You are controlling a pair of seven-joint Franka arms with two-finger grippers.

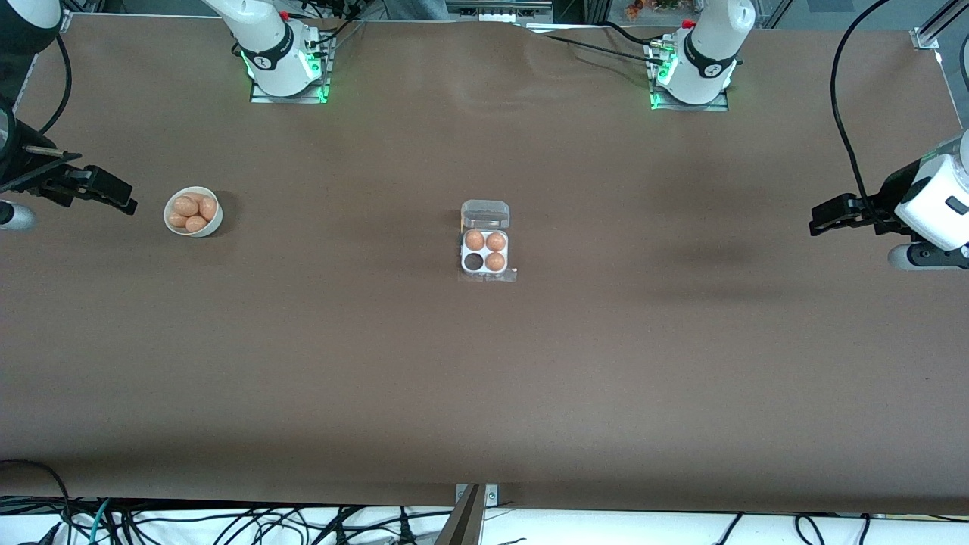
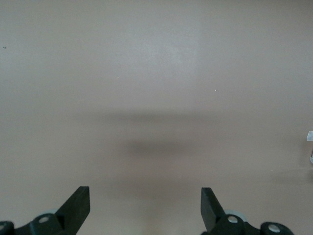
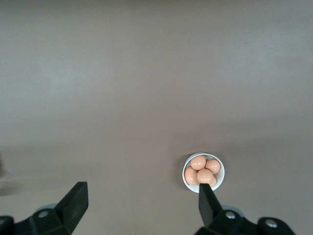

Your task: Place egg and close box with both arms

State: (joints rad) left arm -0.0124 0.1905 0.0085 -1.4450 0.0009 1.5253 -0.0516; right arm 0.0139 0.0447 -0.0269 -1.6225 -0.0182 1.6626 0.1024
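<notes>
Centrally on the brown table (image 1: pixel 484 378): small square clear-plastic egg carton (image 1: pixel 485 252) with whitish four-cell tray, hinged transparent lid (image 1: pixel 485 214) flipped open and lying flat on the side toward the robot bases. Three brown eggs (image 1: pixel 484 247) seated in the tray, one cell (image 1: pixel 474 262) empty, the one nearer the front camera toward the right arm's end. Round white bowl (image 1: pixel 193 212) holding brown eggs (image 1: pixel 192 210), well apart from the carton toward the right arm's end of the table. Right black two-finger gripper (image 1: pixel 102 189) raised over bare table past the bowl, farther still from the carton, fingers (image 3: pixel 73 200) spread apart, holding nothing; bowl (image 3: pixel 204 173) visible just by one fingertip in the right wrist view. Left black two-finger gripper (image 1: pixel 833 214) raised over bare table well apart from the carton toward the left arm's end, fingers (image 2: pixel 78 198) released wide, empty.
</notes>
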